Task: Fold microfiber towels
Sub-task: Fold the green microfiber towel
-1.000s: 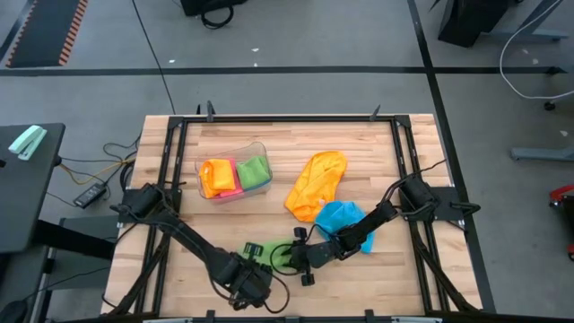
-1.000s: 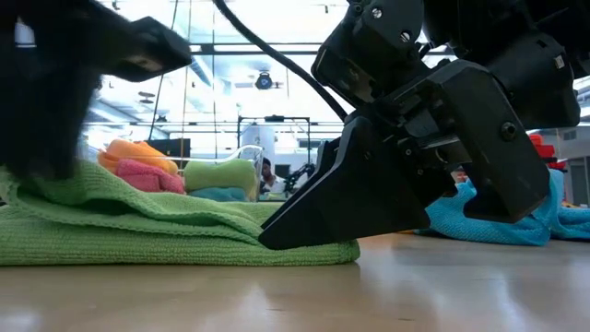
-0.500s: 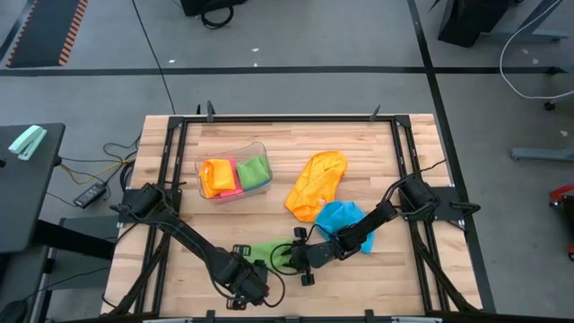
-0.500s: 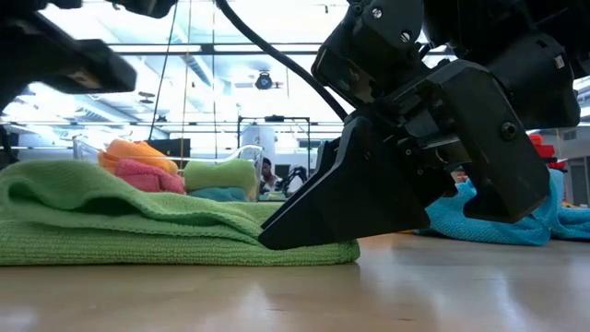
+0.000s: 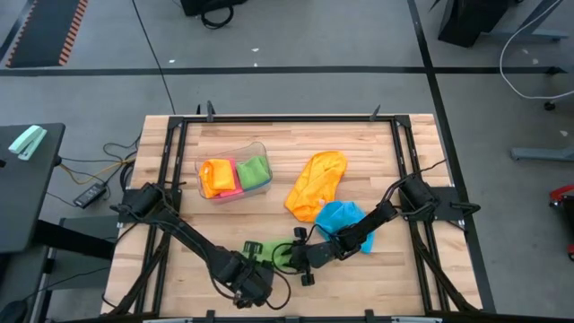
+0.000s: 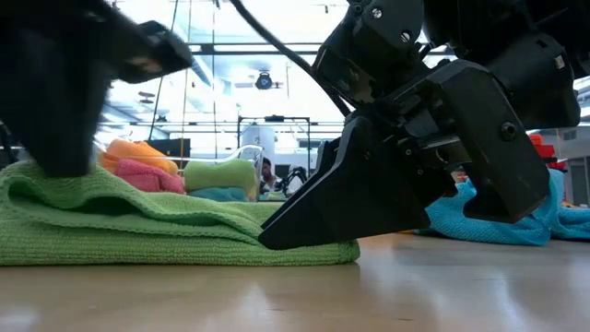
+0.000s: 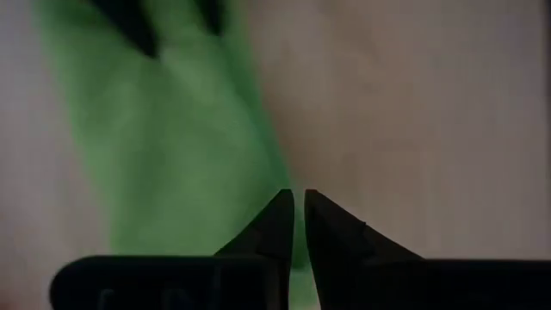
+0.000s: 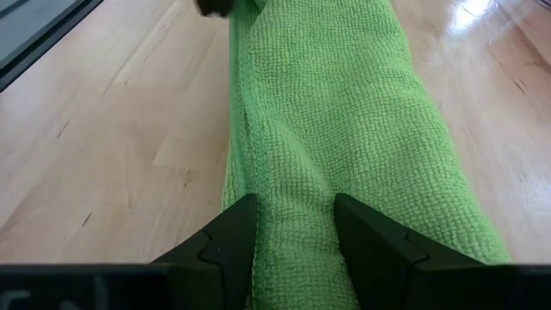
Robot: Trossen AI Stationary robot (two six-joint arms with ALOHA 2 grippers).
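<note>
A green microfiber towel, folded into a long strip, lies flat near the table's front edge. My left gripper stands over its left end, pointing steeply down, fingers almost together. My right gripper slants down onto the strip's right end, its fingers apart with cloth between them. A loose orange towel and a crumpled blue towel lie on the table behind, the blue one under my right arm. My left gripper comes from above onto the towel's left end, fingertips at the strip's long edge. The blurred picture hides how much cloth lies between them. The towel stays on the table. My right gripper has a low ridge of the towel's right end between its two fingers, which lie along the strip. It slants down from the table's right. One finger rests on the cloth, which lies flat on the wood.
A clear plastic tub at the back left holds folded orange, pink and green towels. Black metal rails frame the tabletop. Bare wood lies between the tub and the green towel, and at the front right.
My left gripper drew up off the towel's left end half a second ago and has come back down onto it. The upper layer there now humps a little higher. My right gripper and the towel's right end have kept still.
</note>
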